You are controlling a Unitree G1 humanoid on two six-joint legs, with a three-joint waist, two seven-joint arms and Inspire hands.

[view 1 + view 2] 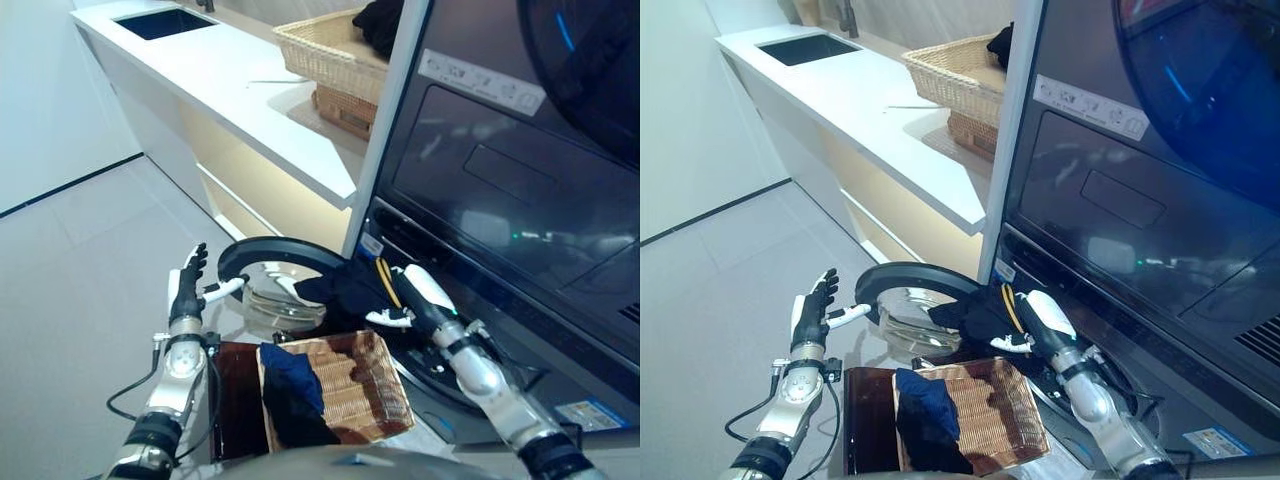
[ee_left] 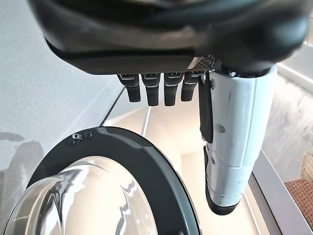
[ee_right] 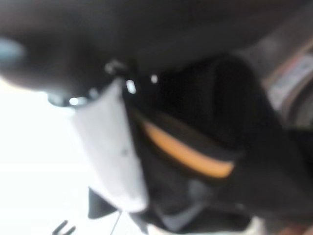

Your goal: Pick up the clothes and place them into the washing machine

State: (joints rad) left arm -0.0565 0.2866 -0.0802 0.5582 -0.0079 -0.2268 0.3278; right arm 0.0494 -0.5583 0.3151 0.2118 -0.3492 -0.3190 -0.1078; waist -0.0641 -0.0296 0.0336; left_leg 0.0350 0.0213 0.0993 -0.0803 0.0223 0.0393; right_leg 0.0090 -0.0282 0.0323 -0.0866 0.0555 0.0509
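The washing machine's round door (image 1: 262, 251) stands open low in front of me. My right hand (image 1: 425, 290) is at the drum's mouth, shut on a black garment (image 1: 335, 290) with a yellow stripe (image 3: 186, 154); the cloth hangs over the opening's edge. My left hand (image 1: 186, 290) is held upright beside the door's rim (image 2: 146, 171), fingers (image 2: 151, 90) straight and holding nothing. On the floor below lies a wicker basket (image 1: 385, 370) with a dark blue garment (image 1: 290, 385) in it.
A white counter (image 1: 240, 80) with a sink (image 1: 165, 22) runs along the left. On it stands a large wicker basket (image 1: 320, 50) with dark cloth (image 1: 380, 25). The machine's dark front (image 1: 500, 170) fills the right. A dark brown tray (image 1: 235, 400) lies beside the floor basket.
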